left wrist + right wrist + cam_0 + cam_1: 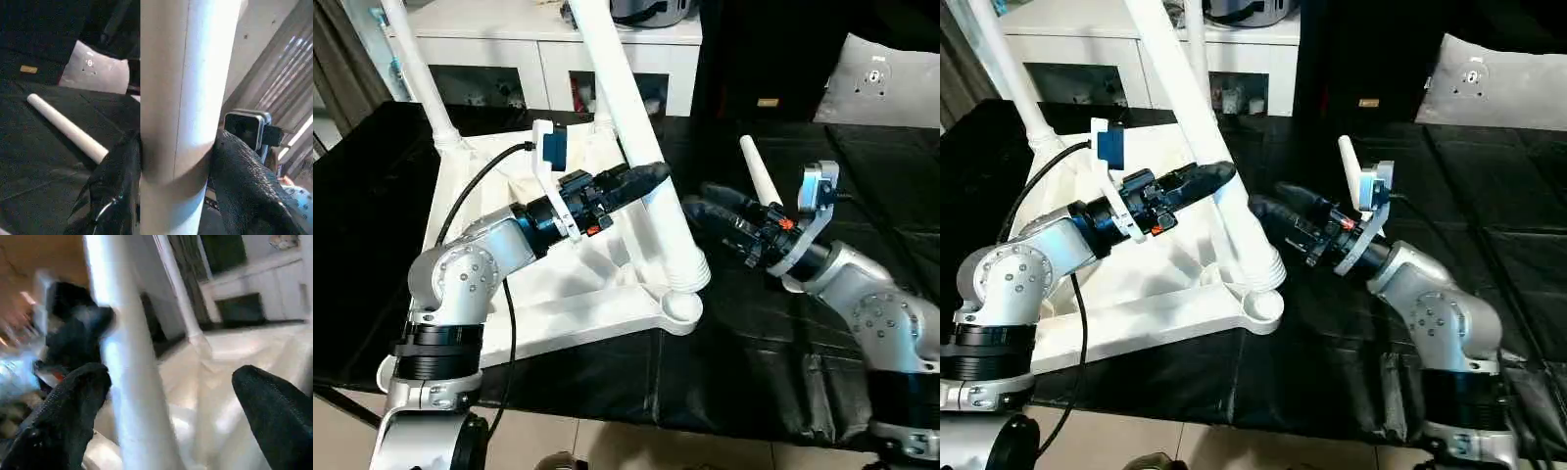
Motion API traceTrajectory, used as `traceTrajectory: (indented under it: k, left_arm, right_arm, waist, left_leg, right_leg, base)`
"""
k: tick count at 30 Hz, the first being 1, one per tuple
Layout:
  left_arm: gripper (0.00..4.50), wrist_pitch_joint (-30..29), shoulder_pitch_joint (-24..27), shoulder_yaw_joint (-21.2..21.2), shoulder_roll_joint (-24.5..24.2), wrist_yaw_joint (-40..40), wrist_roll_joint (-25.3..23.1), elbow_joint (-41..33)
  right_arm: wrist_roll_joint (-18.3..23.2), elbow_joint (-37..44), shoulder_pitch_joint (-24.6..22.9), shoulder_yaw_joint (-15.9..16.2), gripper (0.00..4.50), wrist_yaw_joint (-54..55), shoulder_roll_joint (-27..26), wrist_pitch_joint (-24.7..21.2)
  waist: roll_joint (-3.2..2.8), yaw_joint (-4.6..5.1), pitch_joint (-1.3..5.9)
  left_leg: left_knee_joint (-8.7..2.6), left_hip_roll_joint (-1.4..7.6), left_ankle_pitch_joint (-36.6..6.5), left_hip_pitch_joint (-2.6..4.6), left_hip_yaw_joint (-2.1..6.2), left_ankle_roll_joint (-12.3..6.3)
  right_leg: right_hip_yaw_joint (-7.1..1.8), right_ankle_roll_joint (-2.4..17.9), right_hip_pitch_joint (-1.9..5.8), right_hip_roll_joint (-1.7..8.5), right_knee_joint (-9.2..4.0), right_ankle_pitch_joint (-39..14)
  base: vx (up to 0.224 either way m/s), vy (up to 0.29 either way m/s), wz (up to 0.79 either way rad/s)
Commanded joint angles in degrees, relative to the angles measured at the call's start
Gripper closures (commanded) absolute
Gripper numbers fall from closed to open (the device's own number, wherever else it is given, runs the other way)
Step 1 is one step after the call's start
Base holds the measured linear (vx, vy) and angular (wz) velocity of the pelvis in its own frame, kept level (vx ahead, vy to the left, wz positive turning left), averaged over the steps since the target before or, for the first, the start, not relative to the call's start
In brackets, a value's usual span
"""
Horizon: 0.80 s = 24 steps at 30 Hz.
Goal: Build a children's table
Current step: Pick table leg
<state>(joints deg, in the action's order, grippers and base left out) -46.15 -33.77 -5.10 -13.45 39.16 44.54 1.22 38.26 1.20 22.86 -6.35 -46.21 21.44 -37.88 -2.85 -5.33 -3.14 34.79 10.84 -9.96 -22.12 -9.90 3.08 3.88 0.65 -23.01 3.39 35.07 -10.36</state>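
White leg (183, 98) between left pincer (176, 171) fingers

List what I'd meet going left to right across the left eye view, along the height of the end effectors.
Left end effector clamped on the leg just off the near corner socket → right end effector, open beside it → loose leg lying on the black table.

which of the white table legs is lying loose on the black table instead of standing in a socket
The short-looking leg beside the right gripper; two others stand in the tabletop, one is held by the left gripper.
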Motion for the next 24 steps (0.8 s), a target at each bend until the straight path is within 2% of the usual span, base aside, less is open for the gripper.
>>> traceTrajectory:
  k: [1, 9, 10, 13, 19, 23, 24]
  left_arm:
    - [2.67, 2.2, -1.1, 2.6, -1.9, 2.8, -2.9, -2.6]
    - [2.67, 3.9, -1.9, 8.6, -6.6, 12.2, -4.7, -6.1]
    - [2.67, 4.0, -2.2, 9.3, -7.2, 13.5, -4.8, -6.3]
    - [2.68, 4.9, -3.1, 10.8, -8.3, 16.0, -5.6, -6.1]
    - [2.68, 6.5, -5.2, 13.6, -8.8, 19.4, -7.6, -5.2]
    - [2.68, 7.2, -6.0, 14.8, -8.9, 20.7, -8.2, -4.5]
    - [2.68, 7.3, -6.1, 15.0, -9.0, 21.0, -8.4, -4.4]
  right_arm:
    - [-3.8, 1.2, 1.0, 2.7, 0.01, -0.2, 1.9, 0.6]
    - [-4.5, 2.5, 0.4, 8.9, 0.01, -10.4, 7.3, 0.9]
    - [-4.7, 2.3, 0.6, 9.6, 0.00, -11.8, 7.8, 1.0]
    - [-4.9, 1.4, 1.2, 11.4, 0.00, -15.6, 9.0, 0.9]
    - [-7.2, -1.6, 3.1, 14.6, 0.00, -17.6, 8.7, 3.3]
    - [-7.7, -2.1, 3.4, 15.2, 0.00, -18.6, 8.4, 3.6]
    - [-7.6, -2.1, 3.4, 15.3, 0.17, -18.7, 8.3, 3.6]
  waist:
    - [1.07, -0.22, 4.16]
    - [1.27, -0.26, 4.05]
    - [1.46, -0.21, 4.05]
    - [1.39, -0.21, 3.95]
    - [1.47, -0.08, 3.98]
    - [1.53, -0.14, 4.13]
    - [1.53, -0.14, 4.17]
  left_leg:
    - [-3.59, 1.50, -7.4, 0.76, 0.55, -0.81]
    - [-3.58, 1.72, -7.7, 0.74, 0.53, -1.84]
    - [-3.51, 1.66, -8.0, 0.76, 0.46, -1.93]
    - [-3.52, 1.69, -8.3, 0.75, 0.46, -1.96]
    - [-3.45, 1.72, -8.0, 0.73, 0.52, -1.66]
    - [-3.33, 1.72, -7.1, 0.68, 0.46, -2.05]
    - [-3.31, 1.74, -6.9, 0.65, 0.47, -2.11]
  right_leg:
    - [-2.43, 7.1, 2.96, 3.95, -4.86, -17.2]
    - [-2.56, 7.6, 2.99, 4.10, -4.56, -17.5]
    - [-2.55, 7.5, 2.97, 4.09, -4.63, -17.9]
    - [-2.59, 7.9, 2.92, 4.15, -4.67, -18.6]
    - [-2.55, 8.4, 2.92, 4.17, -4.48, -18.3]
    - [-2.63, 9.0, 3.06, 4.10, -4.24, -16.1]
    - [-2.62, 9.2, 3.10, 4.12, -4.12, -15.6]
  base:
    - [0.000, 0.000, 0.00]
    - [0.000, 0.000, 0.00]
    - [0.000, 0.000, 0.00]
    - [0.000, 0.000, 0.00]
    - [0.000, 0.000, 0.00]
    - [0.000, 0.000, 0.00]
    - [0.000, 0.000, 0.00]
